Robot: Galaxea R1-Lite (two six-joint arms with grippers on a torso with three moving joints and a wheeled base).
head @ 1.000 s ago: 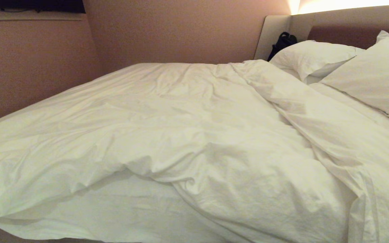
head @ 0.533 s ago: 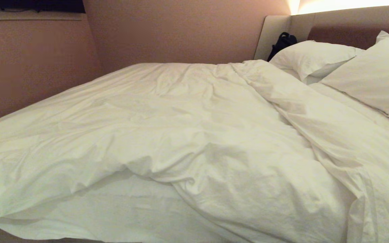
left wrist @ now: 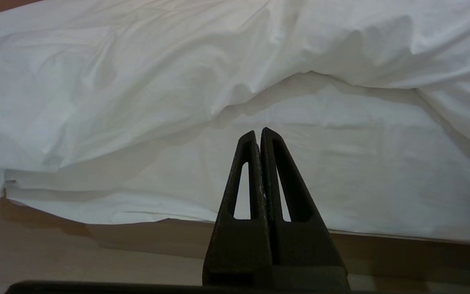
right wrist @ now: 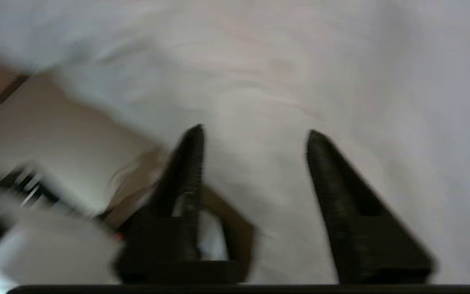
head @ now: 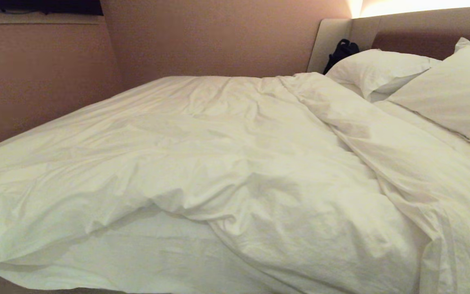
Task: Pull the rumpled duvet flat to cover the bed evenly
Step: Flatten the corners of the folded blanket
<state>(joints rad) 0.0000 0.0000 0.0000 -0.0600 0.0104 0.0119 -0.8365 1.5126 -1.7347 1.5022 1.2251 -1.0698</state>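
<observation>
From the left of the head view, the duvet (head: pixel 202 163) lies rumpled across the bed (head: pixel 333 36), thin and flat toward the far left wall, then bunching into a thick ridge that runs diagonally toward the pillows (head: pixel 377 69) at the right. Along the near edge, left of centre, its hem has ridden up and leaves a strip of mattress sheet (head: pixel 153 253) bare. Neither arm shows in this view. The left gripper (left wrist: pixel 260 134) hangs low by the bed's side, its fingers pressed together on nothing, pointed at the uncovered sheet below the duvet's lifted hem. Further right, the right gripper (right wrist: pixel 255 134) is over white fabric near the bed's edge, its fingers (right wrist: pixel 190 163) standing apart with nothing between them; the blur there leaves it unclear whether the cloth beneath is duvet or sheet. That is the main risk, I judge: closing on the taut sheet instead of the puffy quilt would drag the bedding loose rather than spread the cover. A shallow pinch on the cotton cover alone may slip off the thick filling. Pulling only the right side could also deepen the diagonal ridge and leave the left strip exposed.
</observation>
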